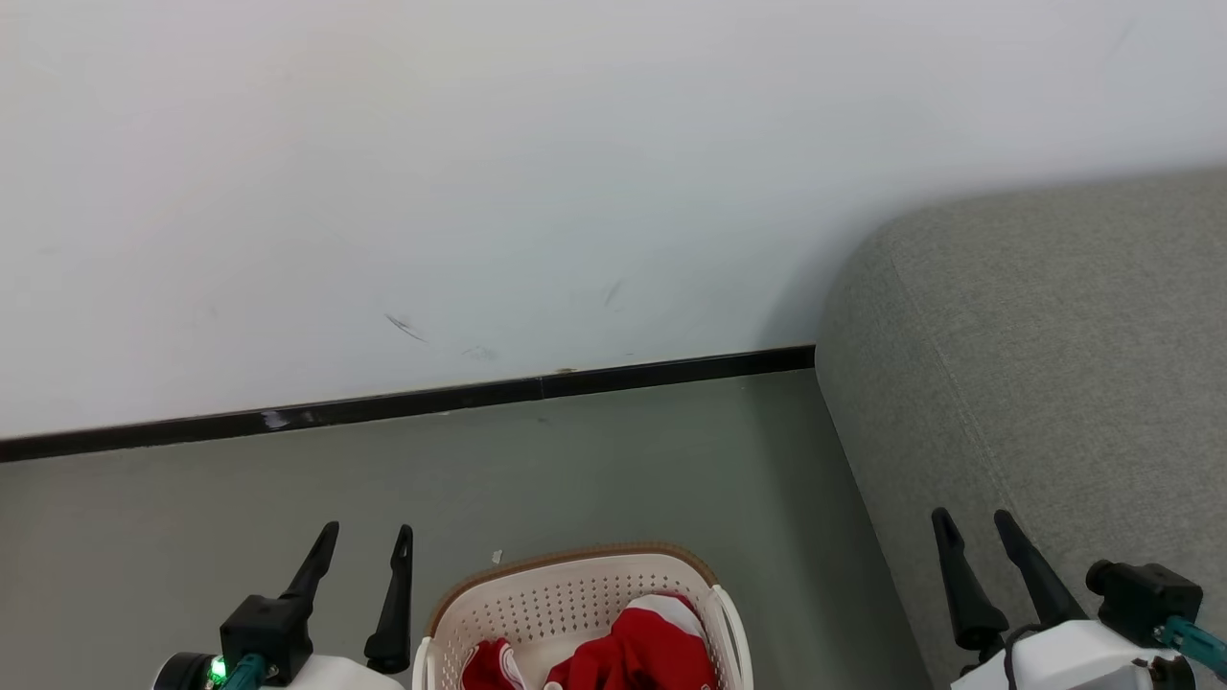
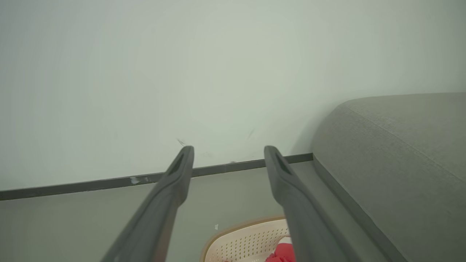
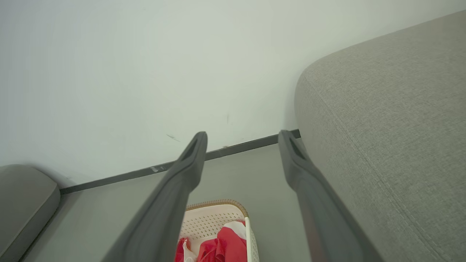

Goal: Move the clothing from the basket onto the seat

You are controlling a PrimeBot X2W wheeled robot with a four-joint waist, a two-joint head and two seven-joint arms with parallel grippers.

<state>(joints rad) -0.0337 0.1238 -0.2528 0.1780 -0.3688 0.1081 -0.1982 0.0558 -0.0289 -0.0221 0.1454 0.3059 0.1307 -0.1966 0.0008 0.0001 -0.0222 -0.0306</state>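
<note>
— Where is the clothing (image 1: 633, 652)?
— The red heap lies in the basket (image 1: 566, 594), which stands on the floor (image 1: 575, 460) just left of the grey seat (image 1: 1054, 364).
— And the grippers?
— The left gripper (image 1: 369, 529) hangs left of the basket, fingers apart, holding nothing. The right gripper (image 1: 970, 517) shows against the seat's side, fingers also apart and empty.

light was bright, soft and even across the wall (image 1: 479, 144). a faint shadow fell left of the sofa (image 1: 1054, 364). wrist views were hazy, the dark fingers (image 2: 164, 203) blurred up close.
</note>
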